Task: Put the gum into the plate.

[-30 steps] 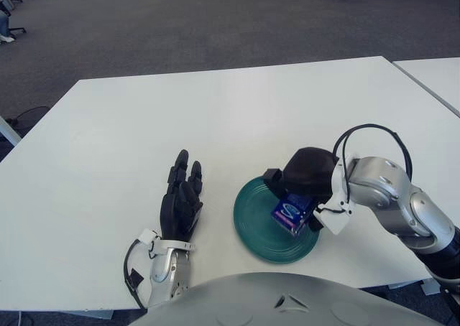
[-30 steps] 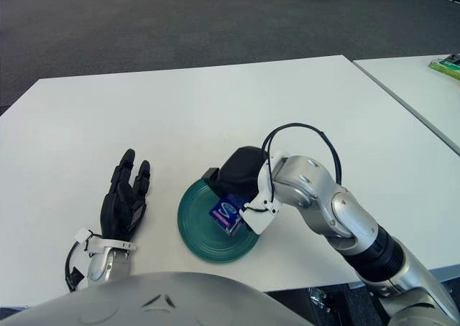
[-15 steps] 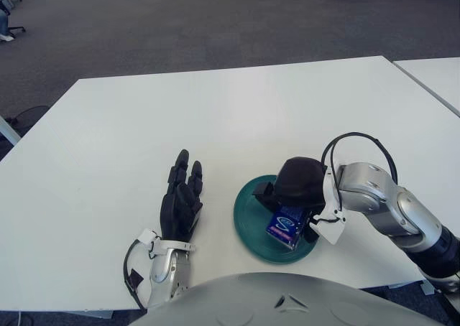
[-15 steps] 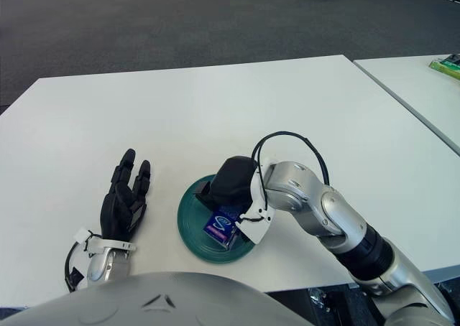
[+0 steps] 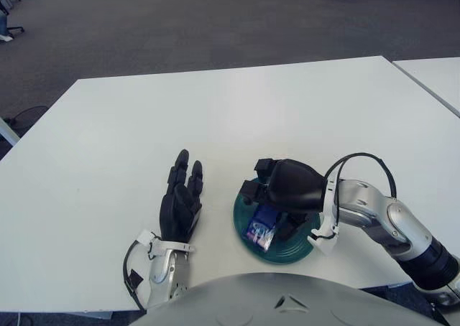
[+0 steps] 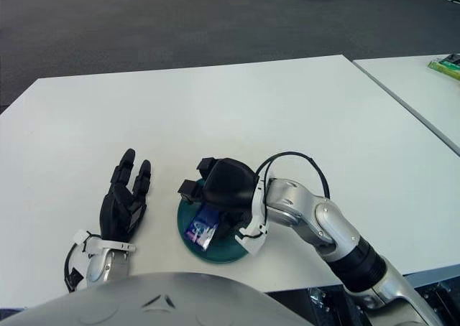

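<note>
A teal plate (image 5: 293, 253) sits on the white table near its front edge. The gum (image 5: 260, 226), a small blue pack, lies in the left part of the plate; it also shows in the right eye view (image 6: 201, 227). My right hand (image 5: 267, 197) hovers low over the plate just above the gum, with its fingers spread and lifted off the pack. My left hand (image 5: 180, 199) is held open just above the table to the left of the plate, apart from it.
The white table (image 5: 215, 118) stretches far back and to the left. A second white table (image 5: 438, 75) stands to the right, with a green object (image 6: 448, 64) on it. Grey carpet lies beyond.
My right hand moved left and down over the plate with the gum, then its fingers opened. The gum now lies in the plate's left part. The left hand has not moved.
</note>
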